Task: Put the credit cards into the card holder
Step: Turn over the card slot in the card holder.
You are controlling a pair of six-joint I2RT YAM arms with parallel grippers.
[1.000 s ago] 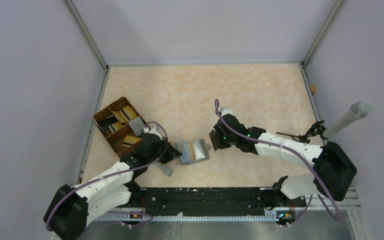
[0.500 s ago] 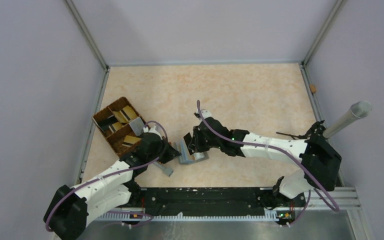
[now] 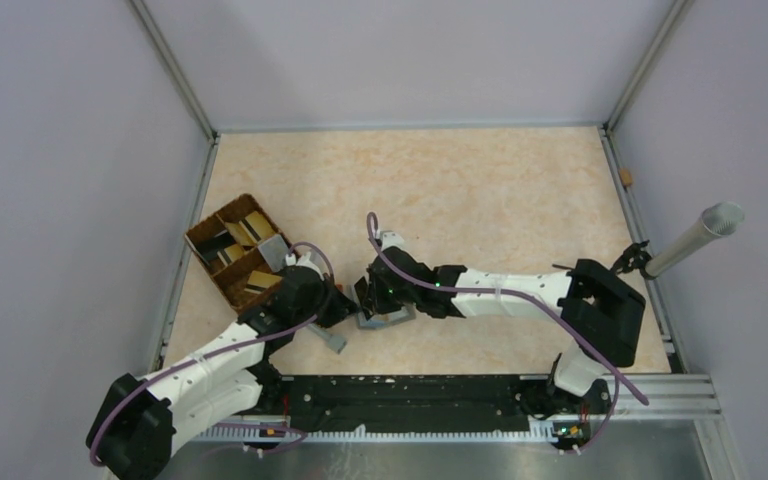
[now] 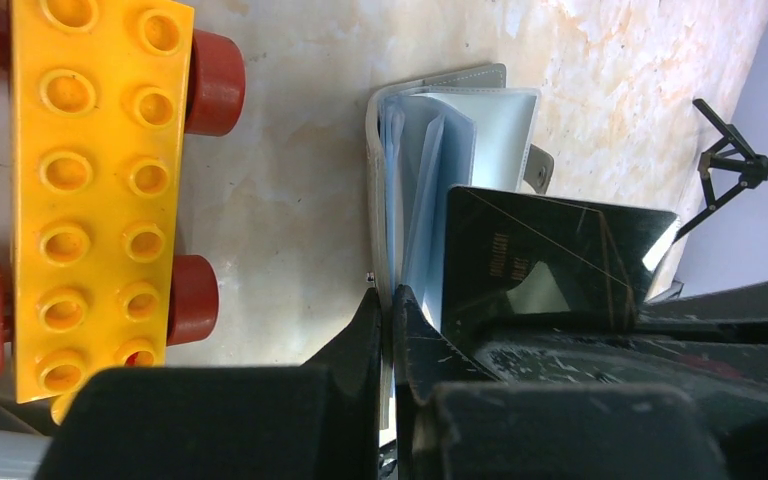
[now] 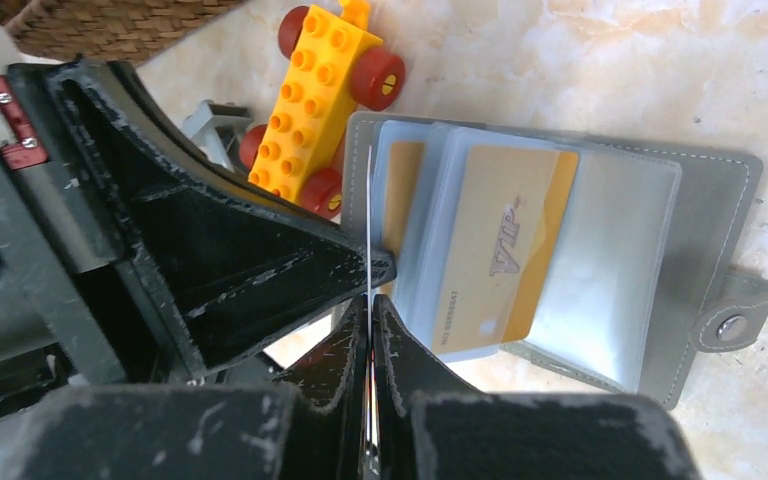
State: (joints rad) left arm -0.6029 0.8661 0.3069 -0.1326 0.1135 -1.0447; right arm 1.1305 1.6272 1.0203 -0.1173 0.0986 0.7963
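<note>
The grey card holder [image 5: 710, 200] lies open on the table, a gold VIP card [image 5: 500, 250] in one blue-grey pocket. My left gripper [image 4: 387, 295] is shut on the holder's left cover edge [image 4: 375, 150]. My right gripper [image 5: 370, 300] is shut on a thin dark card, seen edge-on [image 5: 369, 200] and standing over the holder's left pockets. The same card shows flat in the left wrist view [image 4: 550, 250]. From above, both grippers meet at the holder [image 3: 388, 318], the left one [image 3: 338, 305] and the right one [image 3: 370, 296].
A yellow toy brick block with red wheels [image 4: 100, 190] lies just left of the holder. A brown woven divided tray [image 3: 198, 240] holding more cards [image 3: 252, 228] stands at the left wall. A grey tube [image 3: 695, 235] leans at the right edge.
My right arm has swung left with the dark card, from clear of the holder to right over its left pockets. The left arm has stayed put on the holder.
</note>
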